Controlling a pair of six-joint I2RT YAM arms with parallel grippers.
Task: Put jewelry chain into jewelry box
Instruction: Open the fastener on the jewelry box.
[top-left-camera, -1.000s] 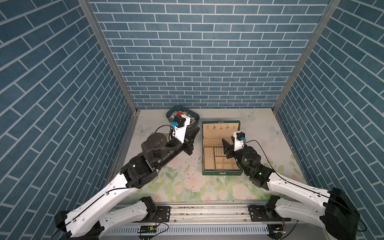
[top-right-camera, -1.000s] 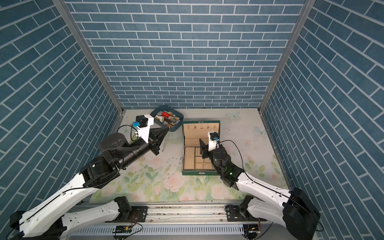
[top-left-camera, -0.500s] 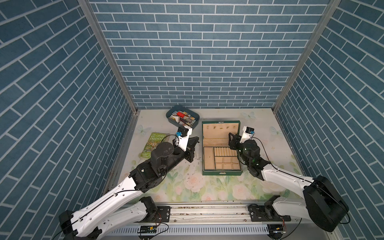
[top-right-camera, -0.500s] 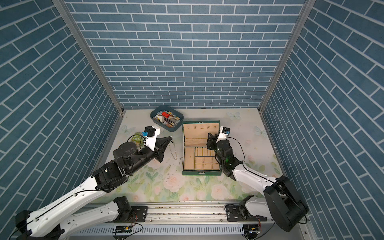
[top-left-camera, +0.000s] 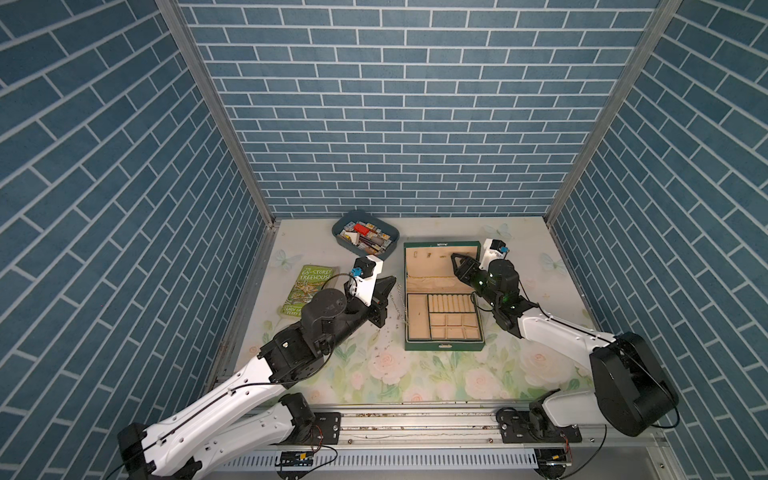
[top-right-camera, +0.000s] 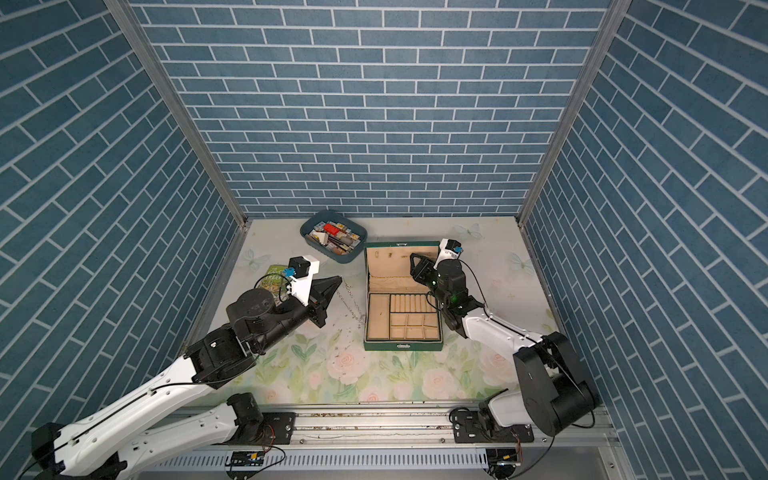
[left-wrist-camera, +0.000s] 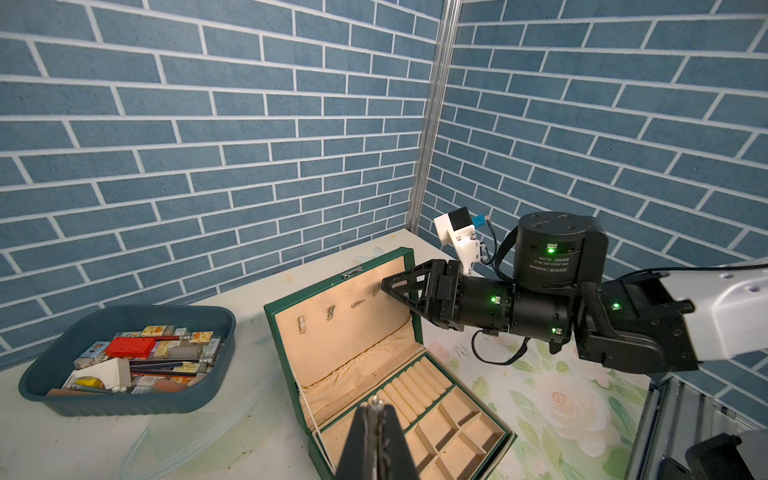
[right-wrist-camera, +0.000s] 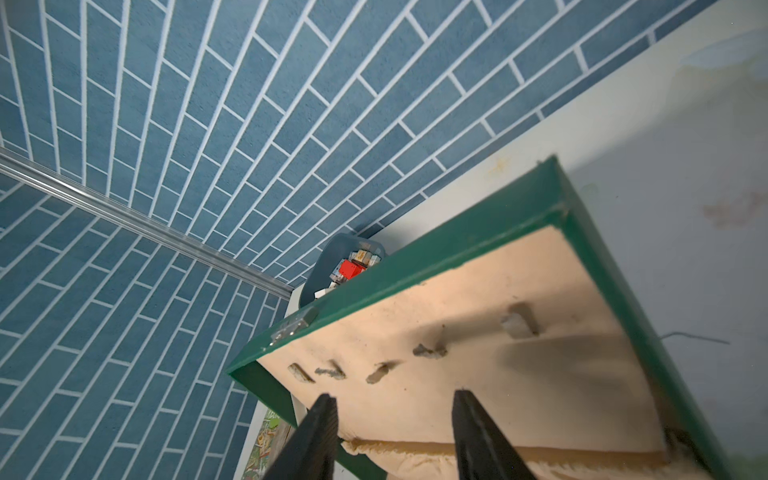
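My left gripper (top-left-camera: 390, 281) (left-wrist-camera: 376, 409) is shut on the top of the jewelry chain (top-left-camera: 402, 309) (top-right-camera: 351, 306). The thin pale chain hangs from the gripper just left of the jewelry box (top-left-camera: 444, 345) (top-right-camera: 403, 345). I cannot tell whether the chain's lower end touches the mat. The dark green box stands open, with beige lining, ring rolls and divided compartments. A chain link (left-wrist-camera: 375, 400) sticks out between the shut fingers. My right gripper (top-left-camera: 455, 259) (right-wrist-camera: 392, 399) is open, with its fingers in front of the raised lid's (right-wrist-camera: 415, 257) inner lining and nothing between them.
A blue-grey bin (top-left-camera: 376, 255) (top-right-camera: 332, 255) of small items stands at the back, left of the box. A green book (top-left-camera: 309, 286) lies on the floral mat under my left arm. Small dark specks (top-left-camera: 382, 332) dot the mat near the box's front left.
My left gripper has come down from beside the bin, carrying the chain to the box's left side. My right gripper has swung from over the tray back to the lid.
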